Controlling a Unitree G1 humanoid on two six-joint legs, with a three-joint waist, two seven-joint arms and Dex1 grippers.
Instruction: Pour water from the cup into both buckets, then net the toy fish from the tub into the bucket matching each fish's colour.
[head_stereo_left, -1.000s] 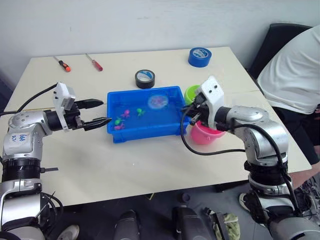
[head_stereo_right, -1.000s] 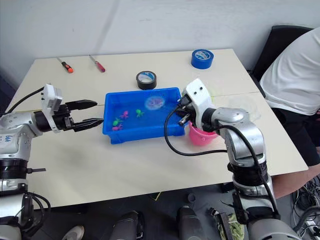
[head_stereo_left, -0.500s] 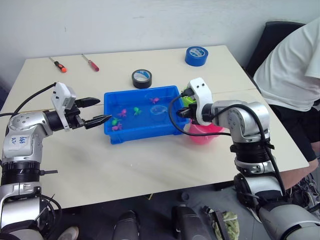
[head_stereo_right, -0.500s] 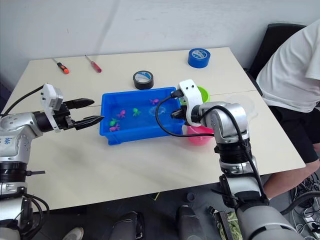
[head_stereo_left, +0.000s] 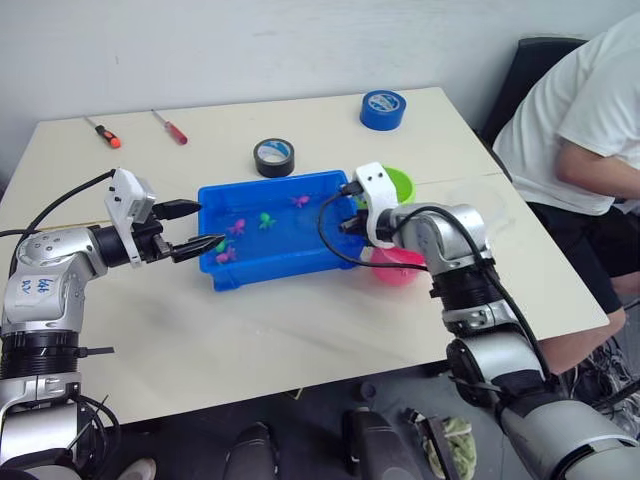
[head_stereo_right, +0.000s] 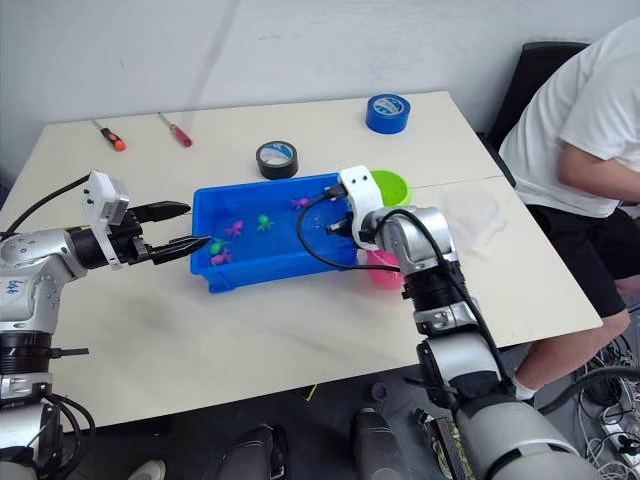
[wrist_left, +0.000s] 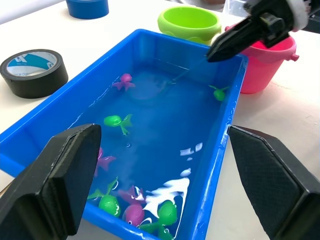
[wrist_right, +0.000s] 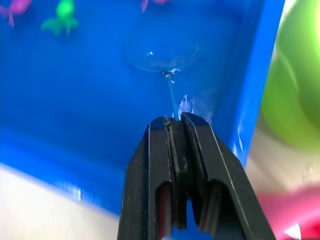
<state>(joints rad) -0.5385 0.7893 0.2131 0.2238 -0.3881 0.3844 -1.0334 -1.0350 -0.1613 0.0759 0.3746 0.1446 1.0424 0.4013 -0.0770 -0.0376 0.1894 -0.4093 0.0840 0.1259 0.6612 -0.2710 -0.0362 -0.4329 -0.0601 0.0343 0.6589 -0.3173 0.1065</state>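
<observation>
Right gripper (wrist_right: 178, 122) has its two black fingers pinched tight on the net (wrist_right: 162, 52) handle, with the thin stick running out from between the tips. The hoop is down in the water near the right end of the tub (head_stereo_left: 262, 272), lying pretty flat, and honestly I can't make out any fish inside it. Left gripper (head_stereo_left: 203, 226) is spread wide open with nothing in it, hovering just off the tub's left end, fingers pointing at it.

The toy fish (wrist_left: 116, 120) are scattered in the tub: a green and a magenta one around the middle, a small green one by the right wall, and a clump of green and magenta ones at the left end.

Just right of the tub sit the two buckets, touching or nearly so: lime green bucket (wrist_left: 190, 22) on the far side, pink bucket (wrist_left: 264, 62) on the near side. The cup (head_stereo_right: 471, 212) is further right on the table.

Black tape roll (head_stereo_left: 274, 157) sits just beyond the tub, blue tape roll (head_stereo_left: 383, 108) farther back, two screwdrivers (head_stereo_left: 102, 132) at the far left. A person (head_stereo_left: 580, 130) in a white shirt sits at the right.
</observation>
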